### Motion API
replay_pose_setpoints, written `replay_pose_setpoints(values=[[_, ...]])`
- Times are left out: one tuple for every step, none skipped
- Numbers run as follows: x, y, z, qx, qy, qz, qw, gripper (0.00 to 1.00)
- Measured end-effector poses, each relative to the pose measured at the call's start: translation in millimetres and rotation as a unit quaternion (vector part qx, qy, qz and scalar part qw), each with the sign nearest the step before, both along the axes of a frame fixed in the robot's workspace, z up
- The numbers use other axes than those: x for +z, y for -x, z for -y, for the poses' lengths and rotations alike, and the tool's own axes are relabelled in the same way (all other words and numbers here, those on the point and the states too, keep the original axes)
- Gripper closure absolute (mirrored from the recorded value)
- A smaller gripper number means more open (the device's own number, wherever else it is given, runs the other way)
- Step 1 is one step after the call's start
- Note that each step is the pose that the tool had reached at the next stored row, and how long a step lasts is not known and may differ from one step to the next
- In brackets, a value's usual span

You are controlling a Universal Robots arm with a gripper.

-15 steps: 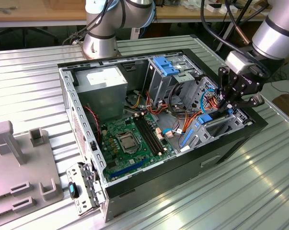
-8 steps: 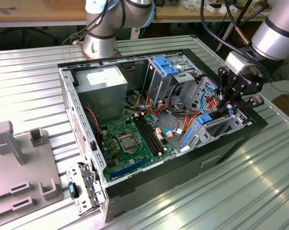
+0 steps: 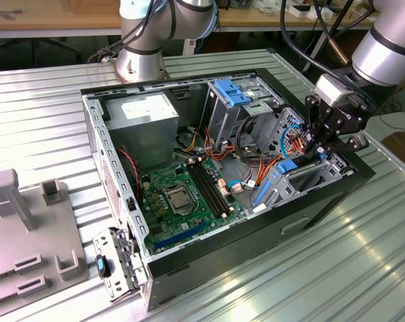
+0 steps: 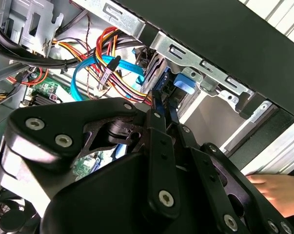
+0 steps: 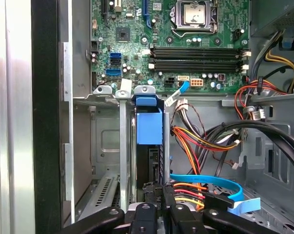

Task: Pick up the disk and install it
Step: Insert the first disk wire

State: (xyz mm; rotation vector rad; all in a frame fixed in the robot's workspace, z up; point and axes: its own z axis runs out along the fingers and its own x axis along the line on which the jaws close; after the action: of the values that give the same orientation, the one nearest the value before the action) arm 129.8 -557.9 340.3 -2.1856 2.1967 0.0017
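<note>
Black gripper [image 5: 159, 207] fingers pinch the disk [image 5: 149, 127], standing in the metal bay [image 5: 107, 141], motherboard [image 5: 181, 34] at twelve o'clock.

**Arm lowered, gripper pointed down**

The silver arm [image 3: 390, 43] is reached in from the exterior view's right. The black gripper [image 3: 314, 149] is held pointing downward, its fingers [image 4: 159, 105] drawn close together. A person's hand [image 4: 278, 192] is seen in the second wrist view.

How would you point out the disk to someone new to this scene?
Find the open computer case on the ribbed table, then the metal drive cage at the exterior view's right. The disk stands on edge in it at the gripper: dark with a blue rail, unlike the thin blue cables.
</note>
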Motion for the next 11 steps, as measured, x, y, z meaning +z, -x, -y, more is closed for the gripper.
replay_pose_setpoints(values=[[-0.1,0.0,0.0,0.0,0.0001,0.0,1.0,0.83],[-0.3,0.0,0.0,0.0,0.0001,0.0,1.0,0.83],[-0.7,0.0,0.0,0.0,0.0001,0.0,1.0,0.83],[-1.1,0.0,0.1,0.0,0.0001,0.0,1.0,0.83],[-1.7,0.0,0.1,0.0,0.0001,0.0,1.0,0.83],[-2.1,0.0,0.1,0.0,0.0002,0.0,1.0,0.83],[-2.2,0.0,0.1,0.0,0.0002,0.0,1.0,0.83],[-2.5,0.0,0.1,0.0,0.0,0.0,1.0,0.83],[-2.5,0.0,0.1,0.0,0.0,0.0,1.0,0.83],[-2.5,0.0,0.1,0.0,0.0,0.0,1.0,0.83],[-2.6,0.0,0.1,0.0,0.0001,0.0,1.0,0.83]])
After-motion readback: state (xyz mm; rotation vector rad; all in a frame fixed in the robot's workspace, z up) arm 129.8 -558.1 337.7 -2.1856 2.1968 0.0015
